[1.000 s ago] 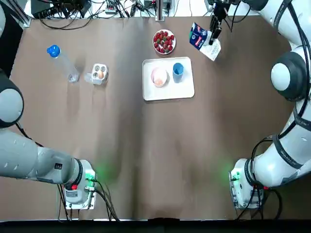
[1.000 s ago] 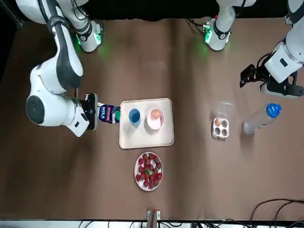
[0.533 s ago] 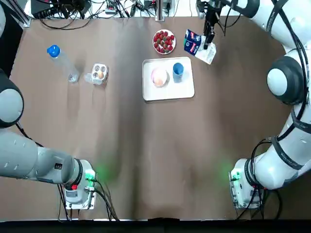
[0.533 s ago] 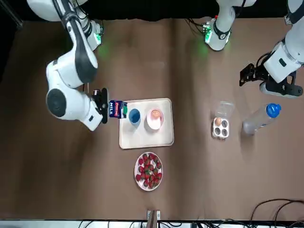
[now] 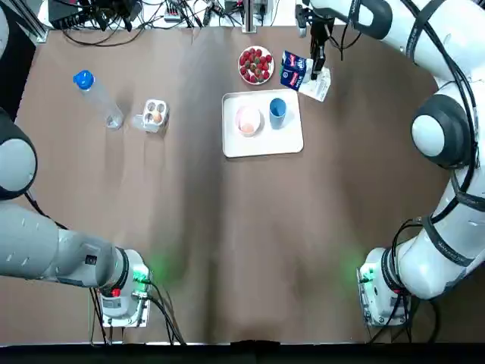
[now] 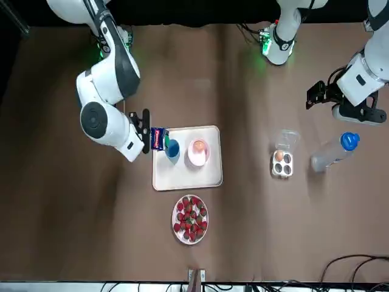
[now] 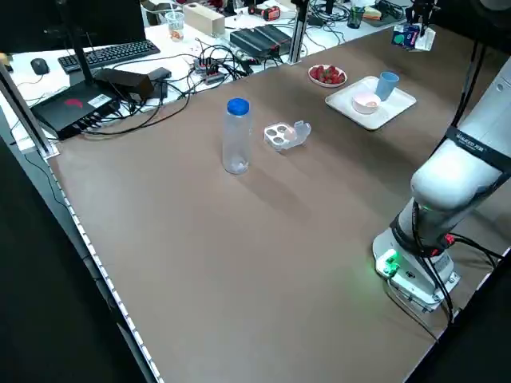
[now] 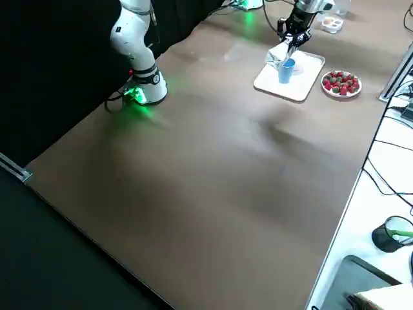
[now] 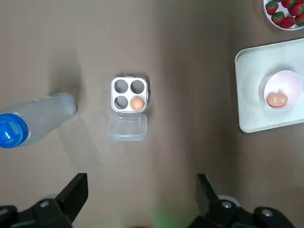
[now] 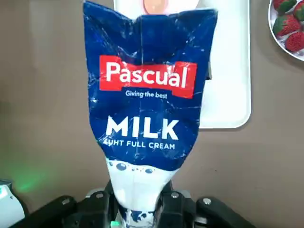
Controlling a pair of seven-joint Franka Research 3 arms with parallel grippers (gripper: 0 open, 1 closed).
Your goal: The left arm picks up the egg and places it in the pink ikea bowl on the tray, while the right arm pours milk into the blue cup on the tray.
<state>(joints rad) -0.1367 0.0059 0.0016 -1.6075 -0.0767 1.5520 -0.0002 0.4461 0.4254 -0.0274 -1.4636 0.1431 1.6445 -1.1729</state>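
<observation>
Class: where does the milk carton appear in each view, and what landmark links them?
Top view: milk carton, upper centre-right, just beyond the white tray.
Front: left of centre, at the tray's left edge.
Left side: top right corner.
Right side: upper right, above the tray.
Left wrist: not in it.
Right wrist: fills the centre, held by the right gripper.
Landmark: the tray.

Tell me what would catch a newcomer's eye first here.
The blue and white milk carton stands out, gripped by the right claw at the far right corner of the tray, close to the blue cup. Next comes the egg in the pink bowl on that tray, with a plate of strawberries just beyond. The left claw hangs open above the table's left side.
</observation>
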